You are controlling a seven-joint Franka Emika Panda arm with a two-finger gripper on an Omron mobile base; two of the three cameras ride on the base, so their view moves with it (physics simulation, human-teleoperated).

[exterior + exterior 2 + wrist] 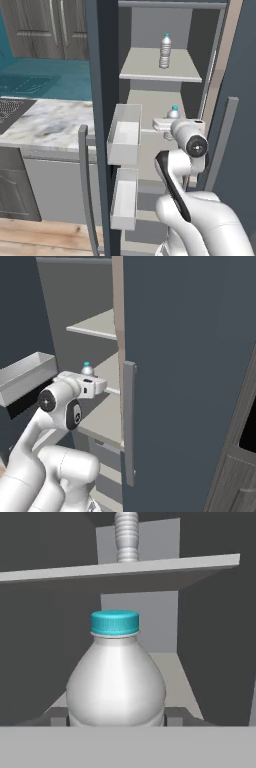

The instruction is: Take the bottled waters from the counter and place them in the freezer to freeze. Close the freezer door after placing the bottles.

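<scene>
Placement of the second water bottle [116, 677]: the gripper [116, 721] has its jaws clamped on the bottle's sides and carries it upright at the mouth of the open freezer [200, 60], just in front of the middle shelf [172, 677], while the first bottle [165, 51] stands on the shelf above. For a clean release the base should settle flat on the shelf, well in from the front edge, before the jaws part. Withdrawal should run straight back, and the freezer door [102, 100] remains to be swung shut.
</scene>
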